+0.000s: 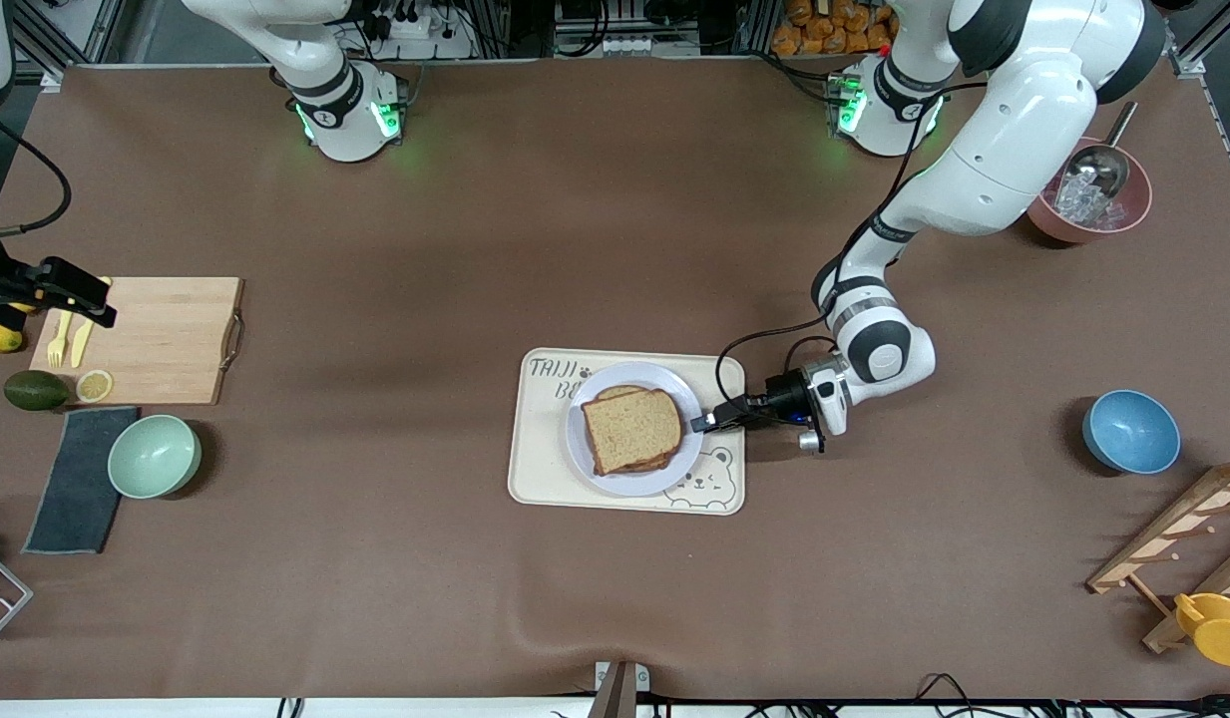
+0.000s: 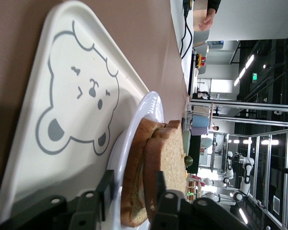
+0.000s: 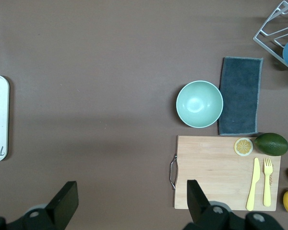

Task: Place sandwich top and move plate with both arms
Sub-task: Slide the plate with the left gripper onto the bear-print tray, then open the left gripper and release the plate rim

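i see my right gripper (image 3: 129, 203) spread wide above the cutting board (image 3: 213, 170), near the mint bowl (image 3: 199, 104).

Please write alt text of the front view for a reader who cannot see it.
The left gripper, fingers parted, is at the rim of the plate, where the sandwich top lies on the sandwich, on a cream tray. The right gripper hangs open over a cutting board.
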{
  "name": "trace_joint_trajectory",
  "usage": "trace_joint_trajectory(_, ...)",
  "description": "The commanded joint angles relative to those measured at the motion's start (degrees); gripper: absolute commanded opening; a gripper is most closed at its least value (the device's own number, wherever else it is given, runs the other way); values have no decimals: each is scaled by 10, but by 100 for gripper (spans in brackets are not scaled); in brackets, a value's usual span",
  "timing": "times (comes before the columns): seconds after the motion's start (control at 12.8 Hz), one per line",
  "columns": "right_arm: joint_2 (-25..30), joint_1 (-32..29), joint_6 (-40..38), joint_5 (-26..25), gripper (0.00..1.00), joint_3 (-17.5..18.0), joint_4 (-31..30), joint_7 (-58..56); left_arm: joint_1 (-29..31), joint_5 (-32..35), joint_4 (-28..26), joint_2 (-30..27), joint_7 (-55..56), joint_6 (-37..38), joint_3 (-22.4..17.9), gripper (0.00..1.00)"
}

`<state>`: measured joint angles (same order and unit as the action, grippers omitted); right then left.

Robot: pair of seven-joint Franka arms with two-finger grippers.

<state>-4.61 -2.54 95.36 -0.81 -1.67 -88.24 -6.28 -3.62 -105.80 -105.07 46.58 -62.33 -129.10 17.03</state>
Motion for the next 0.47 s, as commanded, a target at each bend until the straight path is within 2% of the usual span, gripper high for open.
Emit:
trace_joint_trajectory(0.0,9,-3,1,3,100,3,-9,8,6,9,-16,-32,53,-4,2,100)
trace_joint_trajectory(0.24,9,-3,2,3,100,3,-9,8,4,10,-22,-73,110,-5,2,100)
trace_joint_trajectory(0.31,9,-3,1,3,100,3,-9,8,5,25,-22,-82,124,-5,2,100)
trace_joint_trajectory(0.39,9,-2,1,3,100,3,-9,8,11,69,-22,-88,148,-5,1,100)
